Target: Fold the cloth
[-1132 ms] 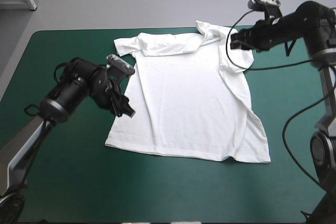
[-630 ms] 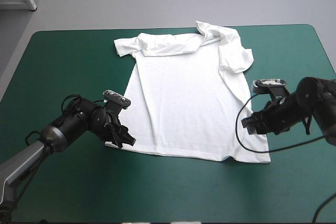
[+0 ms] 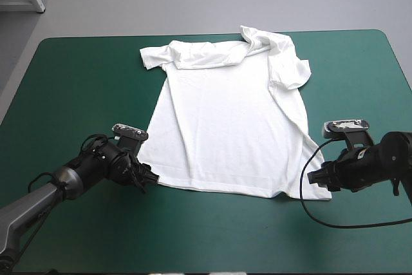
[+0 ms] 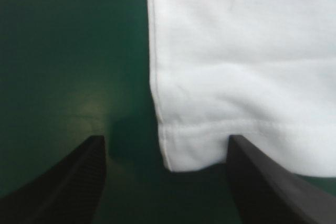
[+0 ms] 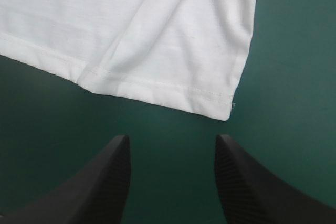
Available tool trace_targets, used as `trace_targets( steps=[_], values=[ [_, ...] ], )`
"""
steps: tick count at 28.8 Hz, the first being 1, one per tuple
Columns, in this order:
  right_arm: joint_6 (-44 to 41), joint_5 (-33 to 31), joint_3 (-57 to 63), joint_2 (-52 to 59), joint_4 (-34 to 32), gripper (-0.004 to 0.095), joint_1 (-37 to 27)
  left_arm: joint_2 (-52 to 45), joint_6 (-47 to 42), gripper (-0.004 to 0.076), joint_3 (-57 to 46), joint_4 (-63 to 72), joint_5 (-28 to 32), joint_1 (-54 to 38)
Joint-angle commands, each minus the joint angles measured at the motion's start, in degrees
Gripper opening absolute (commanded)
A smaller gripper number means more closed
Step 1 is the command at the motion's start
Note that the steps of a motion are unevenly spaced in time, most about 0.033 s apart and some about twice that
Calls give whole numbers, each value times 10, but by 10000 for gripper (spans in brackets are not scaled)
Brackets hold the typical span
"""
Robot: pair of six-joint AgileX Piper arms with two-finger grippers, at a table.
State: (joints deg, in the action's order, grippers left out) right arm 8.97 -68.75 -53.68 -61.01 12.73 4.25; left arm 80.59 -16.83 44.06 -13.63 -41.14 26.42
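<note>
On our teal-green worktop point(image 3: 77, 69) the white T-shirt point(image 3: 225, 127) lies spread flat at centre, collar toward 12 o'clock, hem toward 6, its 1 o'clock sleeve rumpled. Our left pincer point(image 3: 149, 178) is spread astride the 7 o'clock hem corner point(image 4: 173, 158). Our right pincer point(image 3: 317, 178), also spread, sits just short of the 5 o'clock hem corner point(image 5: 223, 109). Closing now, the right might nip nothing, and either could catch one layer only or shove the hem into a ruck. Since earlier, the left has come from the 9 o'clock edge and the right from the 1 o'clock sleeve; the shirt has not shifted.
</note>
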Motion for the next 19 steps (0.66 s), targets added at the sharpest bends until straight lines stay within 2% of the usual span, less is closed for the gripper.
trace_targets(
  steps=[1,7,9,11,16,17,19],
  values=[
    [7,11,-14,8,4,468,1,-15,-3,491,9,26,35,1],
    [14,11,-14,8,6,468,1,-10,-4,485,9,92,72,1],
    [14,11,-14,8,7,468,1,-2,-6,447,9,98,65,1],
    [14,13,-14,8,7,468,1,6,-6,358,8,106,62,1],
    [14,27,-14,8,2,468,1,38,-4,57,8,112,66,1],
    [13,29,-13,8,1,468,1,40,0,18,8,109,66,1],
    [12,37,-12,8,-3,468,1,42,30,25,10,108,66,1]
  ],
)
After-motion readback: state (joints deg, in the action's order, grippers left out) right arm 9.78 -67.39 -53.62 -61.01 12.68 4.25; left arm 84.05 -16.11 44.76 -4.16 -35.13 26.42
